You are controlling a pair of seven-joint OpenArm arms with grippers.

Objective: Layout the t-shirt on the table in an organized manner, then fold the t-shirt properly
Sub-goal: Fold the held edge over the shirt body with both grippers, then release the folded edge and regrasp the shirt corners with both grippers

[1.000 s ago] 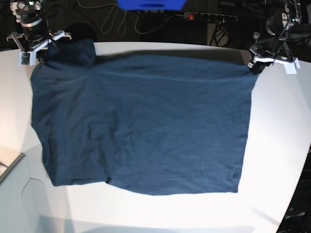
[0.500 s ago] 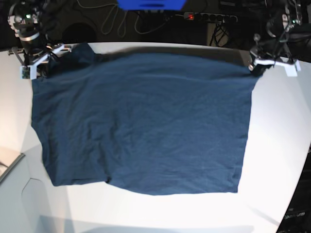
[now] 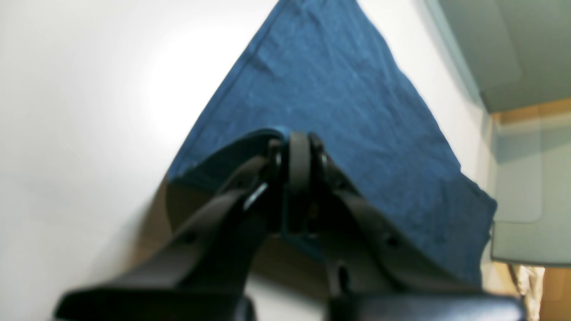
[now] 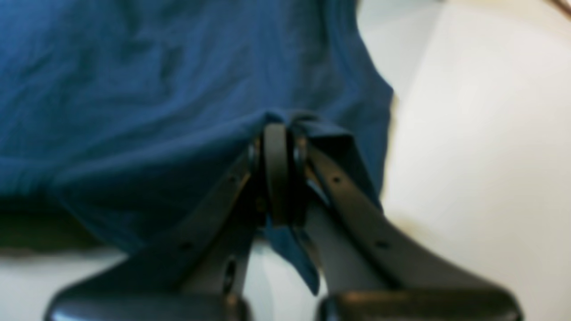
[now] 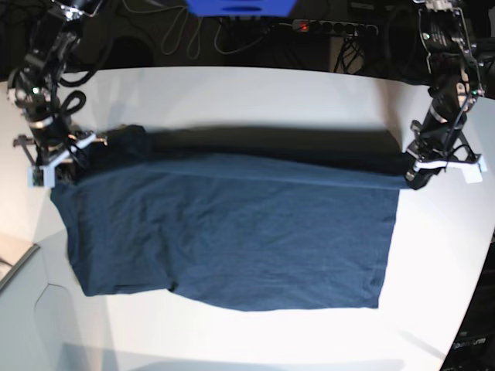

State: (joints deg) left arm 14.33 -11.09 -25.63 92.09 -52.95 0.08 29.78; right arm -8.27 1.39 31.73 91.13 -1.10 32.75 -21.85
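T-shirt: the dark navy t-shirt (image 5: 232, 239) lies spread across the middle of the worktop, near hem flat toward the camera, far edge lifted off the surface and drawn into a taut line between the two arms.
Far edge: raised, with a dark shadow on the worktop behind it; apparently the top part is being carried toward the near hem for a crosswise fold.
Left end effector: the left end effector (image 3: 296, 154), on the base view's right, is clenched on the shirt's far corner; the wrist view shows cloth pinched between the tips.
Right end effector: the right end effector (image 4: 279, 147), on the base view's left, is clamped on the opposite far corner, with a tongue of fabric hanging below the tips and a sleeve bunched just beside it.
Why held so: gripping both corners at matching height keeps the edge straight, so the fold should land even.
Worktop: the white worktop (image 5: 255, 340) shows bare margins all round the shirt.
Risk: the bunched sleeve by the right grip may fold in unevenly.
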